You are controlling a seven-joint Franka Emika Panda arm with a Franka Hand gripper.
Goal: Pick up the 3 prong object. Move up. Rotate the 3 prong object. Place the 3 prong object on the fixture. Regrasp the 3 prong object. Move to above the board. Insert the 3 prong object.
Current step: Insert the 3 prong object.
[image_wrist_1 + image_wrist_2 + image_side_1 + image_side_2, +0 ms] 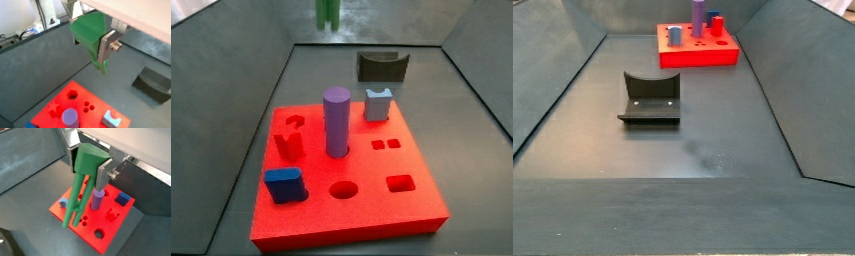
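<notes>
Two silver fingers (105,172) of the gripper (90,170) are clamped on the 3 prong object (83,185), which I see hanging prongs-down, held high over the board (97,235). In a wrist view the green prongs reach down in front of the purple cylinder (97,198). In a side view only the green prong tips (329,12) show at the upper edge, well above the floor. The fixture (649,97) stands bare on the grey floor, well apart from the board (699,54). On the board I see the purple cylinder (335,121), a light-blue notched block (377,104), a dark blue block (283,184) and a red forked piece (290,138).
</notes>
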